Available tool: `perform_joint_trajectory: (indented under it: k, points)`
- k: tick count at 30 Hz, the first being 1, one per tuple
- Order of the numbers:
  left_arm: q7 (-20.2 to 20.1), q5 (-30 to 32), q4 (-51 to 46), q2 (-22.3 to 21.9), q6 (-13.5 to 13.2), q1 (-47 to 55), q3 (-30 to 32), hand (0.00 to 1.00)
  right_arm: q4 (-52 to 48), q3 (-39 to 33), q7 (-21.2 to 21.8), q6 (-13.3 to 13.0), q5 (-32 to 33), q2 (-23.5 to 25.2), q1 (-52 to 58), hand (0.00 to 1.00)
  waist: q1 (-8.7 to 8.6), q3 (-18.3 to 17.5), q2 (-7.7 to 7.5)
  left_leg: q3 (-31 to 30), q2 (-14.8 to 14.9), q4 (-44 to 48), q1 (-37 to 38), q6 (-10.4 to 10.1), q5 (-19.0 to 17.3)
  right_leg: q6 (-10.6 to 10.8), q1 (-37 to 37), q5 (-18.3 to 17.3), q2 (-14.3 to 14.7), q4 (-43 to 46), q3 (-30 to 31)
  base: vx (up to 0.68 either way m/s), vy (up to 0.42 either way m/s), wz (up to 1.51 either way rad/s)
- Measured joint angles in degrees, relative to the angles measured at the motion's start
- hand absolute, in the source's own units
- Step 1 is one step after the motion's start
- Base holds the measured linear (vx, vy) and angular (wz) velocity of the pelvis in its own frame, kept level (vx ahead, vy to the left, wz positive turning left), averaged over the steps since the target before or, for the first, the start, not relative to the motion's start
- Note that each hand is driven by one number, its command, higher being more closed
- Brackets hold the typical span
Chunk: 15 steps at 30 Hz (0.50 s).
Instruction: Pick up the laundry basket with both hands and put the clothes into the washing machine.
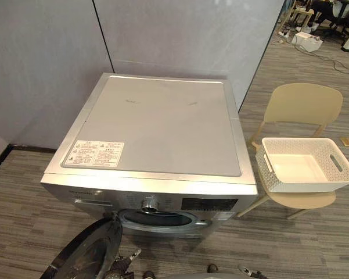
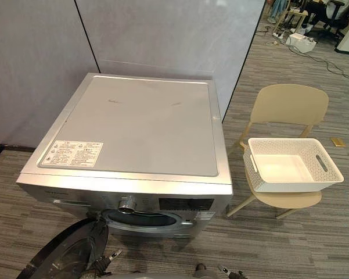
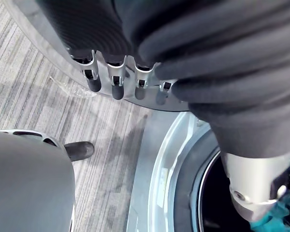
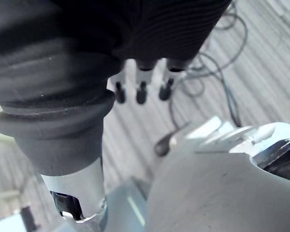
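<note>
**First voice:** Nearest the lens, the left hand [image 3: 117,82] is seen with its silver, dark-tipped fingers hanging straight and loose. Nothing is held in it. It is close to the round glass door [image 1: 84,253], which stands open at the foot of the silver front-loading washing machine [image 1: 157,128]. The right hand [image 4: 141,87] is likewise slack and empty, above the grey striped floor [image 1: 313,244].

**Second voice:** Where are the clothes and the basket to be found?

**First voice:** A scrap of teal cloth [image 3: 280,220] is glimpsed inside the dark drum [image 1: 157,220]. The white perforated plastic laundry basket [image 1: 305,186], rectangular with slot handles, is set on the seat of a beige chair [image 1: 305,104]. It lies to the machine's right, well apart from both hands, and appears empty.

**Second voice:** How is the step best done?

**First voice:** Loading is judged nearly finished. Any cloth lying over the drum's lip should be pushed in with flat fingers, and the door's swing kept clear.
</note>
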Motion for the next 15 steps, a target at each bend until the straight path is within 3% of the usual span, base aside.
perform_joint_trajectory:
  k: [8, 15]
  points:
    - [0.0, 0.1, -0.8, -0.5, -0.1, -0.1, -1.6, 0.0, 0.0, -3.8, 0.2, 0.0, 1.5, 0.2, 2.3, 0.0, -0.11, 1.1, -0.11, -0.4, -0.1, 0.0, 2.8, 0.0, 0.0, -0.6, 1.7, -2.2, -0.1, 3.4, -0.5, -0.01, -0.004, 0.04]
    - [0.0, 0.1, -6.2, -2.7, -1.5, 1.0, -3.1, 0.0, -2.1, -2.1, 0.1, 0.3, 3.4, 0.4, 5.3, 0.0, 0.38, 3.4, -0.17, -2.0, -0.8, 7.6, 2.5, -0.7, -2.6, -0.6, -2.1, -12.2, -2.3, 21.0, -0.3, -0.11, -0.091, 0.11]
